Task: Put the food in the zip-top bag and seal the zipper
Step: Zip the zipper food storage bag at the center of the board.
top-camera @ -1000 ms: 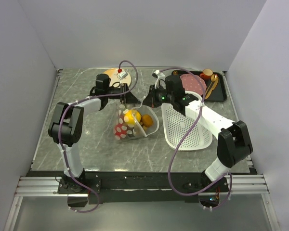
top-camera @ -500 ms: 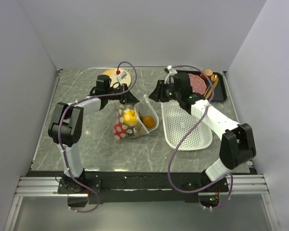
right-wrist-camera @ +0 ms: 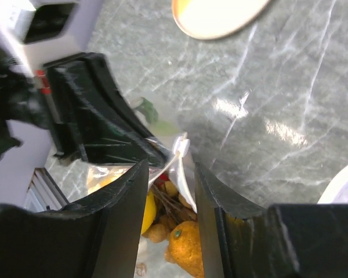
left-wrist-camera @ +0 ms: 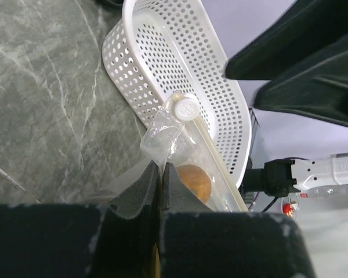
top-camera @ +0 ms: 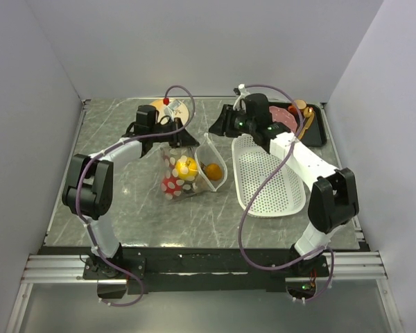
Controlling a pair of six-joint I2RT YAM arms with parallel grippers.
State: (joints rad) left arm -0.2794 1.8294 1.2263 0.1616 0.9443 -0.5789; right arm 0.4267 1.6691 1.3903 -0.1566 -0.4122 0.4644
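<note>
The bag (top-camera: 191,170), food (top-camera: 186,166) inside, lies mid-bench. Left fingers (left-wrist-camera: 136,197) are clamped on its film near the zipper (left-wrist-camera: 211,157), likely anchoring the mouth. Right fingers (right-wrist-camera: 119,202) hang apart above that end, seemingly ready to pinch the strip.

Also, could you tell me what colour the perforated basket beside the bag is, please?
The basket is white; top view shows it best.

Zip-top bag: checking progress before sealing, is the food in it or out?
In: yellow fruit and orange piece lie inside the clear zip-top bag.
</note>
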